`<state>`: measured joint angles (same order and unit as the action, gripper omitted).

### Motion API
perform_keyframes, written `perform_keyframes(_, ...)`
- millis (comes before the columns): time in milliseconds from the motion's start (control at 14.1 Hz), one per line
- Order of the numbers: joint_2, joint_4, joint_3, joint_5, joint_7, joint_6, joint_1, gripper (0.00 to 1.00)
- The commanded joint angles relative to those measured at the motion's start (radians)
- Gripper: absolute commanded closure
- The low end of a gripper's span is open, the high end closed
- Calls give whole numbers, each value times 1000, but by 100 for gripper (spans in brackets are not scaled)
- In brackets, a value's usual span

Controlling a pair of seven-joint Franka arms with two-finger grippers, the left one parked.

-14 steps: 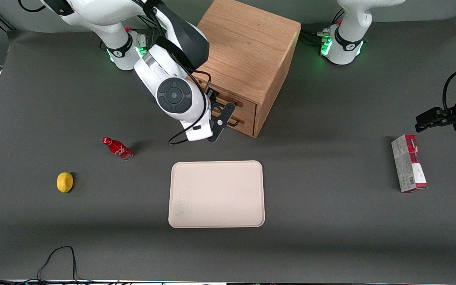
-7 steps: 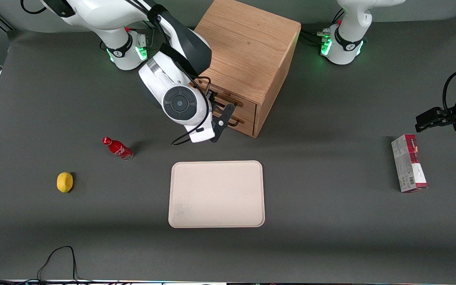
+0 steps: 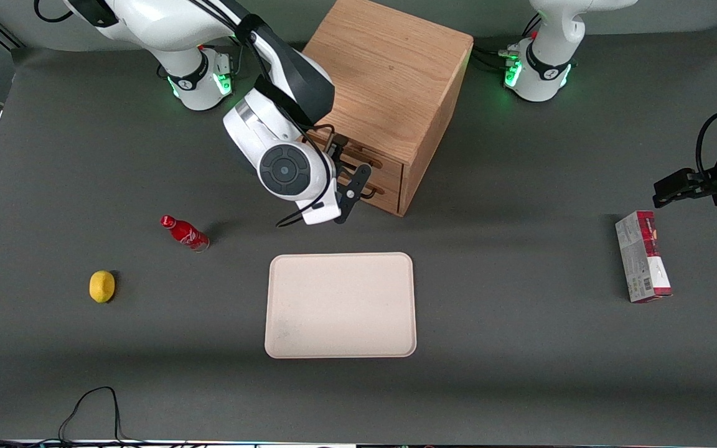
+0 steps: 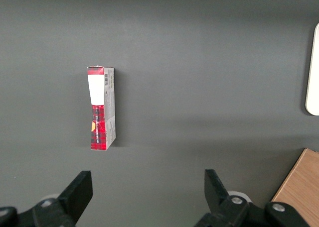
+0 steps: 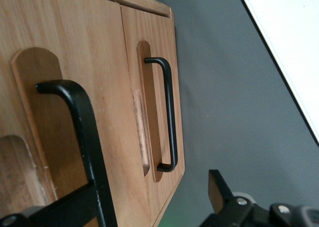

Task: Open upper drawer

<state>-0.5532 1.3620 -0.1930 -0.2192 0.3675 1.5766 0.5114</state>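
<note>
on the desk (image 3: 520, 386) toward the working arm's end i see a lemon (image 3: 102, 286), then a red bottle (image 3: 185, 233) lying tilted, a bit farther from the front camera. next comes my hand (image 3: 351, 167), held right in front of the oak cabinet (image 3: 389, 87) at the height of its drawers. from the wrist camera the fingers (image 5: 79, 132) are spread, one dark finger crossing close over the upper drawer (image 5: 60, 102) by its handle recess, the second finger tip apart from the wood. i can't tell whether anything is touching. the upper drawer sits flush and shut in the cabinet; the lower drawer (image 5: 149, 53) with its black handle (image 5: 169, 112) is also shut. nearer the front camera than the cabinet lies a beige tray (image 3: 340, 305). toward the parked arm's end lies a red and white box (image 3: 642, 256), well apart from everything.
</note>
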Motion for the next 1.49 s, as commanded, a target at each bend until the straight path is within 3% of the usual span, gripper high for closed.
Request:
perform_keyframes(0, 4, 28, -2, -20, 22, 42, -1, 0)
perform_keyframes(638, 18, 3, 10, -29, 43, -13, -36, 0)
perform_keyframes(1417, 19, -43, 15, -97, 53, -87, -76, 0)
